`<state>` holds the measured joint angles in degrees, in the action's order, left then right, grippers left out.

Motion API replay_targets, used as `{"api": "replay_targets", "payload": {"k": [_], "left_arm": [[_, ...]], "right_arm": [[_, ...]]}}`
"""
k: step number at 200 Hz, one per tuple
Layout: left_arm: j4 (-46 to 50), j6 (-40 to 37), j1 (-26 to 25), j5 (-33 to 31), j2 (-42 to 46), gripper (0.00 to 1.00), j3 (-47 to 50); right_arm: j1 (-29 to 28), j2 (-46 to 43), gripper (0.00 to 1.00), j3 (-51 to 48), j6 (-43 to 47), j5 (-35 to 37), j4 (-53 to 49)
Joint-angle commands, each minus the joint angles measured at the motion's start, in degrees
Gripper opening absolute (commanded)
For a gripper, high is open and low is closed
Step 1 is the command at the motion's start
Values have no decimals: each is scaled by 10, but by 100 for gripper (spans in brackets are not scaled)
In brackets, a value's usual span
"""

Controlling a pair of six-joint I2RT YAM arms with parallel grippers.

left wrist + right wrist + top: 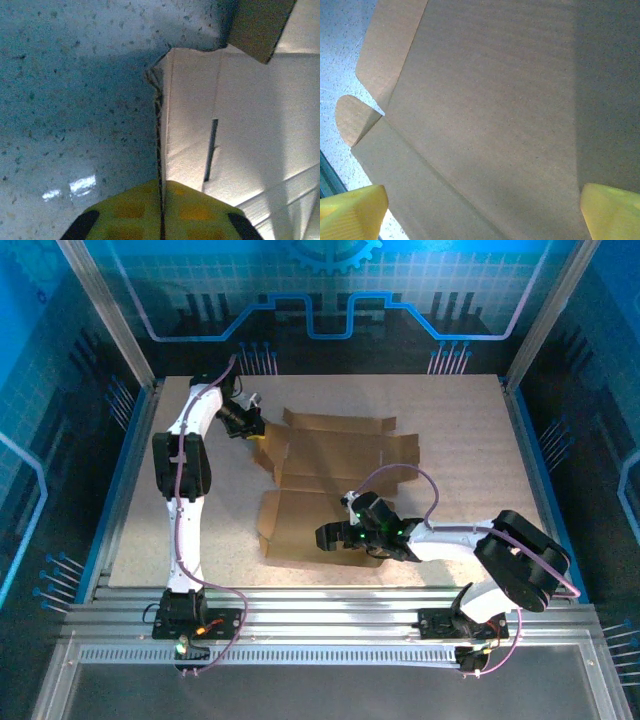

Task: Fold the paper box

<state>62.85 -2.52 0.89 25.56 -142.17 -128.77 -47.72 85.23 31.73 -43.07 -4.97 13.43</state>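
Left gripper is clamped on the paper box. In the left wrist view its yellow fingers are pressed together, with a thin cardboard edge caught in the seam between them. The grip is at the sheet's far left corner, where the edge stands up a little from the table.

The box is plain brown cardboard, spread open around the middle of the table, with creased panels and flaps along its far and left sides. Close to the held edge, a pale panel carries a narrow dark slot.

The right gripper is over the near panel, its jaws wide apart. One yellow fingertip shows at each lower corner of the right wrist view, with bare cardboard between them. I cannot tell whether they touch the sheet.

The table is pale and speckled, and blue patterned walls enclose it.
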Motion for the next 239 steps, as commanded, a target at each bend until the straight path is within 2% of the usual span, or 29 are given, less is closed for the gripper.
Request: {"api": "replay_targets", "payload": {"k": [1,11,22,33,49,67,84,109,131,159,187,239], "left_arm": [[-51,22,-12,20,63,2,55],[-92,36,-15,24,92,0,93],[-138,48,-17,29,127,0,135],[-195,63,-20,21,163,0,186],[-273,82,-23,18,211,0,256],[-348,102,-26,18,253,1,325],[-398,109,-36,-1,285,2,382],[-461,130,-46,-14,320,3,458],[-542,136,-58,-36,354,4,530],[-565,143,-77,-65,388,5,579],[-591,144,-97,-94,423,5,620],[-626,151,-120,-108,472,5,696]], "right_arm": [[-10,4,98,16,9,-9,-72],[-11,-4,97,32,25,-15,-94],[-11,-13,90,50,43,-21,-117],[-11,-25,88,63,54,-24,-138],[-14,-43,80,73,56,-23,-156],[-24,-55,77,75,43,-13,-169],[-40,-57,76,82,19,35,-200],[-75,-43,74,106,-28,147,-275],[-96,-17,76,122,-69,197,-315],[-115,21,77,148,-95,244,-352],[-122,65,77,172,-106,243,-365],[-134,138,75,220,-131,239,-378]]}}
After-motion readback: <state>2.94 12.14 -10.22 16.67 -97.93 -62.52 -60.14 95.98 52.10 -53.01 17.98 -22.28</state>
